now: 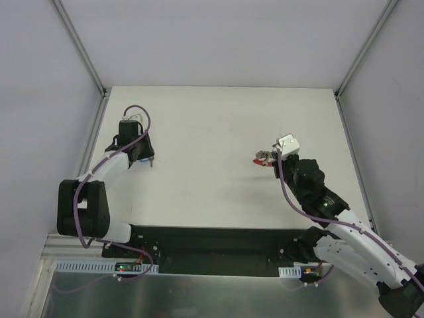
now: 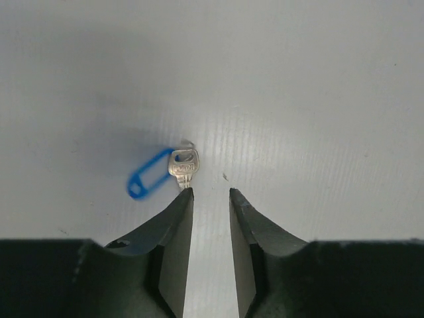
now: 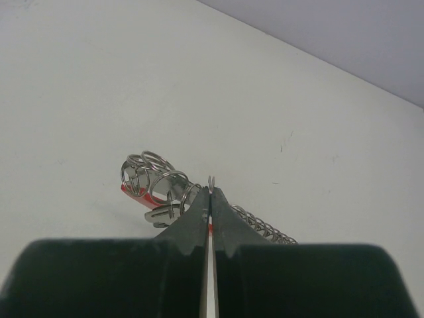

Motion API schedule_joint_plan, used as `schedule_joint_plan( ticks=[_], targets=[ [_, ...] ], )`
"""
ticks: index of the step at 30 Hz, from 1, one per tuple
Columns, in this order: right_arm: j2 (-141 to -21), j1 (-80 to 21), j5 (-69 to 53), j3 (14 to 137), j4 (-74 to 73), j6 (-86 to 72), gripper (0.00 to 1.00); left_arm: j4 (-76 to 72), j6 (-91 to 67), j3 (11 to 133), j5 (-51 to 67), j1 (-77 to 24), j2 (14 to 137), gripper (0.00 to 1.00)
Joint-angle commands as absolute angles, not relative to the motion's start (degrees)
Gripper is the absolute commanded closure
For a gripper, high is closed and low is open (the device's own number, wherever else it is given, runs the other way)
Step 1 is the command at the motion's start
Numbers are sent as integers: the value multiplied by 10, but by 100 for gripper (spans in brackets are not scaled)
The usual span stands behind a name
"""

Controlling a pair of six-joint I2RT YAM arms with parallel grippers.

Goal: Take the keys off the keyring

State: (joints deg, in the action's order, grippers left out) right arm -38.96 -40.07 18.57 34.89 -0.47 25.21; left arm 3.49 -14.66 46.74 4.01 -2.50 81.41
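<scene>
The right gripper point(image 1: 270, 159) is pinching its two fingers fully together on a thin loop of the keyring point(image 3: 154, 173), with no gap showing between them in the right wrist view. The keyring is sitting at the fingertips as a cluster of silvery wire rings, with the red tag point(image 3: 130, 191) lying beneath them and the keys point(image 3: 163, 213) poking out low beside the fingers. A length of coiled wire point(image 3: 262, 228) is trailing off the other side of the fingertips. From above, this bunch point(image 1: 262, 159) is lying over the right half of the white table point(image 1: 218, 119), well apart from the left arm; it is lifted well clear of the surface. The left gripper point(image 2: 211, 193) is hanging over the far left part of the table with its fingers parted and nothing between them. A single key point(image 2: 183, 163) is lying flat on the table just ahead of one fingertip point(image 2: 187, 194), its blade pointing toward that tip, though contact cannot be made out. A blue tag point(image 2: 147, 175) is hanging from the key's head and lying flat beside it.
</scene>
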Motion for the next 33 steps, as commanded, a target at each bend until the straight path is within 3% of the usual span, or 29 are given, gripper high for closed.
schedule_joint_plan(
  ticks=[1, 6, 8, 10, 18, 25, 27, 31, 33],
  targets=[
    [-395, -390, 223, 354, 4, 226, 99, 39, -165, 484, 24, -19, 803, 65],
    [-437, -374, 243, 383, -47, 183, 99, 40, -156, 484, 53, -20, 740, 31],
    [-468, -360, 235, 393, -66, 164, 99, 40, -155, 483, 72, -22, 720, 24],
    [-514, -338, 223, 415, -83, 146, 99, 39, -145, 477, 119, -25, 693, 1],
    [-670, -223, 93, 475, -106, 98, 99, 28, -113, 427, 198, -79, 582, 1],
    [-807, -188, 33, 533, -105, 74, 99, 21, -102, 407, 211, -119, 537, 1],
    [-825, -186, 38, 553, -108, 73, 94, 22, -111, 410, 235, -120, 520, 1],
    [-835, -185, 60, 597, -155, 78, 68, 18, -109, 401, 234, -128, 488, 1],
    [-817, -186, 59, 606, -169, 83, 60, 16, -97, 390, 228, -138, 480, 1]
  ],
)
